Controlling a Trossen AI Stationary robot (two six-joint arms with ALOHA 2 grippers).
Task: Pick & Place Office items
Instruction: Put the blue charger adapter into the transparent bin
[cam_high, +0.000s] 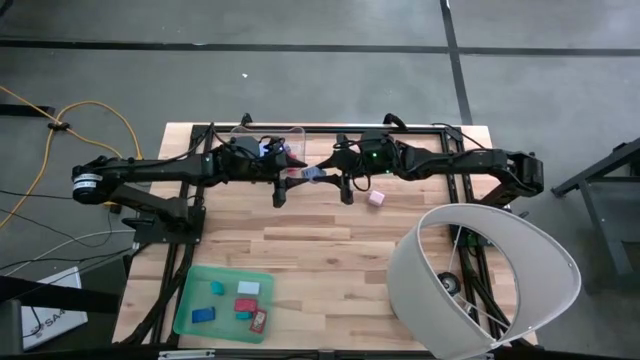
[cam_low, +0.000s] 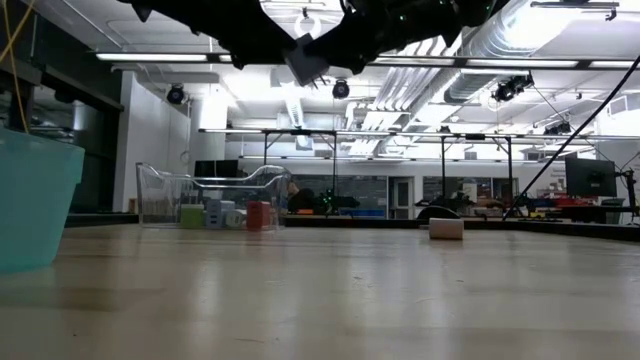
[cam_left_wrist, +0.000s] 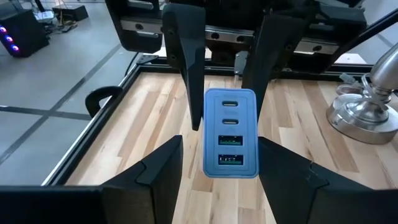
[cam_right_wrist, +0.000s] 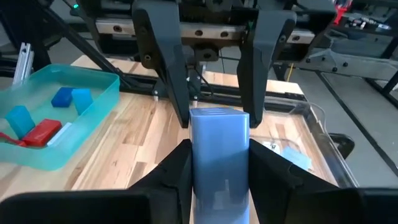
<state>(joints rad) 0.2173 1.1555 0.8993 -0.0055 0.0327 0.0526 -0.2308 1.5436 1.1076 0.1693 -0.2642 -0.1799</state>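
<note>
One office item, a light-blue charger block with ports on one end face, hangs in the air between my two grippers over the table's far middle. My right gripper is shut on it. My left gripper is open and faces it from the left, its fingers standing on either side of the port end. The low view shows the block high above the table. A pink block lies flat on the wood. Blue, teal and red pieces lie in the green tray. My right gripper pinches the charger block between its two fingers at the plain end, opposite the ports. The fingers come in level from the table's right side and lie along the block's two sides. The block is lifted clear of the table.
A clear plastic bin with several small pieces stands at the far edge behind the grippers. The green tray sits at the near left. A large white lampshade covers the near right corner. Bare wood lies between tray and lampshade.
</note>
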